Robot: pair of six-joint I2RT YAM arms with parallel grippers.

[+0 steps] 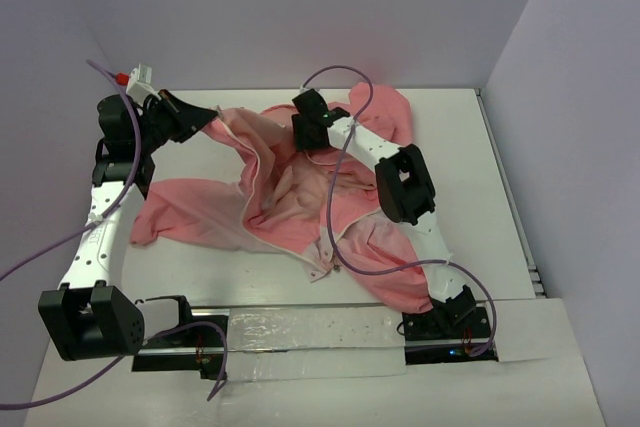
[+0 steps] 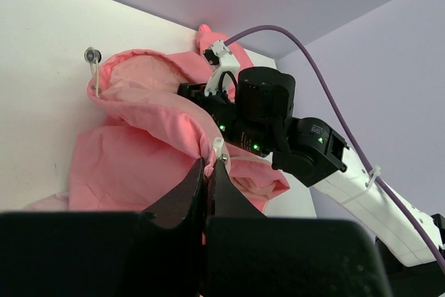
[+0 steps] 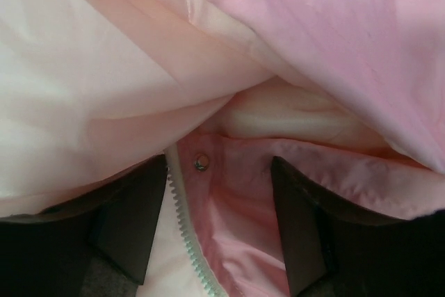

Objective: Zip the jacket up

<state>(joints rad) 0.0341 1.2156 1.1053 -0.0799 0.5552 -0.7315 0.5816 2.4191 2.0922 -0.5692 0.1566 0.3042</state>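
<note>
The zip is not started. The jacket (image 1: pixel 300 197) lies open and rumpled in the middle of the white tabletop (image 1: pixel 470 167), its two front edges spread well apart and the paler lining (image 1: pixel 290 187) facing up between them. No stretch of the zipper looks joined, so I judge the whole job is left: bringing the two edges together, seating the slider and pulling it along.

The left gripper (image 2: pixel 208 165) is at the far left, its jaws closed on a fold of the jacket's edge and lifting it off the tabletop. A small light zipper part (image 2: pixel 219 148) shows right at the pinch.

The right gripper (image 3: pixel 217 165) is down in the far middle of the garment. Its jaws stand apart on either side of an edge that carries pale zipper teeth (image 3: pixel 182 227) and a metal snap stud (image 3: pixel 201 162); nothing is clamped.

The jacket's body seems to run from far to near, slanting toward the near right, where pink fabric reaches the arm's base. One sleeve (image 1: pixel 175 209) trails to the left. A bunched mass at the far right may be the hood, but I cannot tell collar from hem for sure.
</note>
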